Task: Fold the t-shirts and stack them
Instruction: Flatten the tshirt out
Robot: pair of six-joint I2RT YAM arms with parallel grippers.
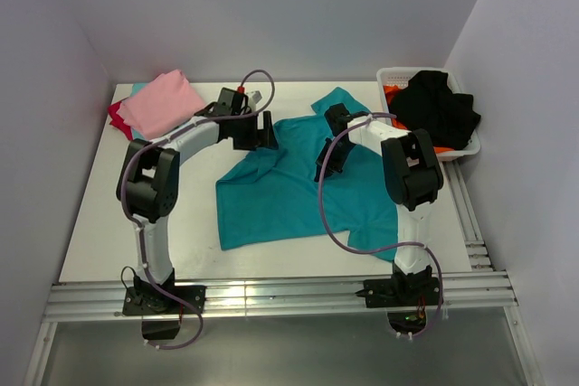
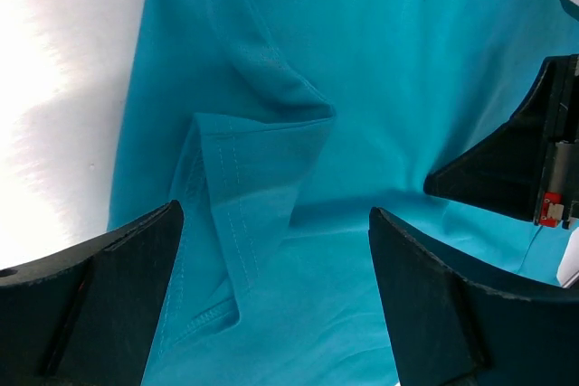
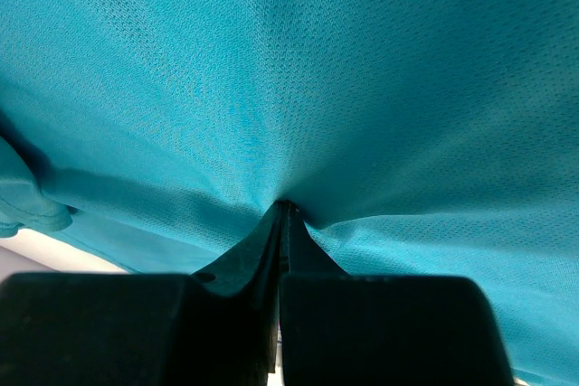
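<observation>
If pulled by right gripper point(image 3: 282, 210) pinching teal shirt point(image 1: 271, 201), left gripper point(image 2: 276, 212) wide open, may drag crooked and bunch sleeve point(image 2: 240, 178).

**Teal t-shirt point(image 1: 280, 196) spread on the table point(image 1: 104, 223)**

The teal t-shirt lies rumpled mid-table. The left tool point(image 1: 264, 133) sits at its far left edge. The right tool point(image 1: 327, 162) is down on the cloth near the middle. At the far left corner, a folded pink t-shirt point(image 1: 163, 101) tops a red t-shirt point(image 1: 116, 116). A white basket point(image 1: 391, 73), far right, holds black cloth point(image 1: 439, 108) over orange cloth point(image 1: 391, 92).
</observation>
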